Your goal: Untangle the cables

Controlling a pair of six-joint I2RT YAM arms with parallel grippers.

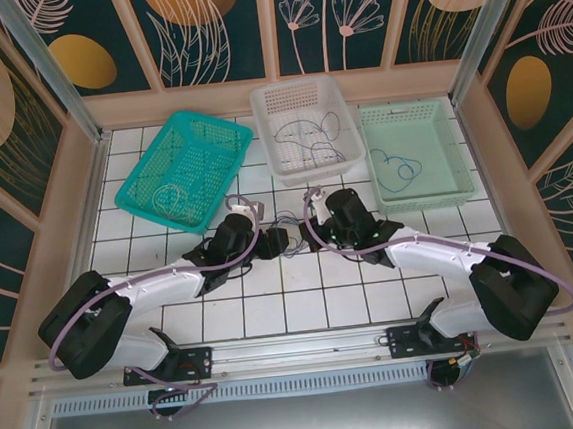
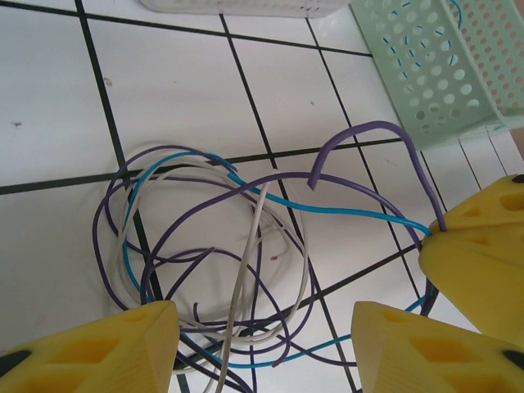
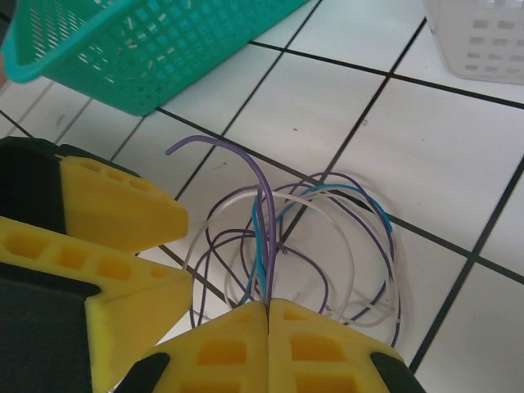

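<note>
The cables [image 2: 205, 246] lie in a loose tangle of purple, pale grey and blue loops on the white tiles between the two arms, also visible from above [image 1: 287, 221]. My right gripper [image 3: 269, 307] is shut on a purple wire [image 3: 264, 205] and a blue wire [image 3: 257, 237], which rise from the tangle into its yellow fingers [image 2: 479, 254]. My left gripper [image 2: 262, 327] is open, its yellow fingers [image 2: 98, 348] standing on either side of the near edge of the tangle. From above, the left gripper [image 1: 277, 239] and right gripper [image 1: 308, 231] almost meet.
Three baskets stand behind the tangle. The teal basket [image 1: 151, 214] at the left holds a pale loop, the white basket [image 1: 305, 84] in the middle holds dark wires, and the pale green basket [image 1: 426, 202] at the right holds a blue wire. Walls enclose the tiled table.
</note>
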